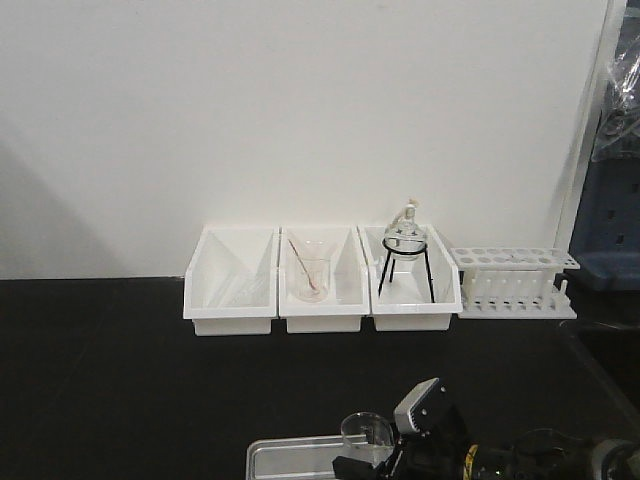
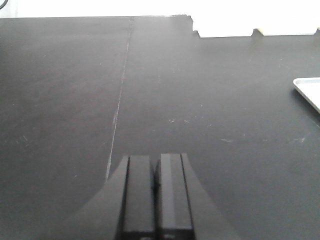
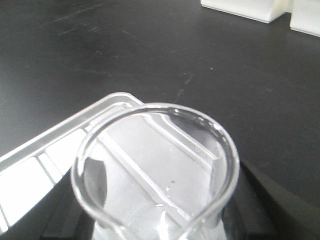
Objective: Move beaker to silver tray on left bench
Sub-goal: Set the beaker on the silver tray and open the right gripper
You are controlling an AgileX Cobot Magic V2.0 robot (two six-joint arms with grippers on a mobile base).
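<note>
Right hand [image 1: 385, 462] clamped on small clear glass beaker [image 3: 155, 170] over shiny silver metal tray [image 3: 45, 150]; left hand [image 2: 156, 187] together above black bench [image 2: 210, 100].

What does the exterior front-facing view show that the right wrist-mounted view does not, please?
Only the exterior front-facing view shows the three white bins whole against the wall, the beaker with a rod, the flask on a black tripod, the test-tube rack and the right gripper from outside. Only the right wrist-mounted view shows the beaker close up from above, its rim and spout between the jaws, with the silver tray seen through the glass. Both show the beaker, the tray and the black bench.
</note>
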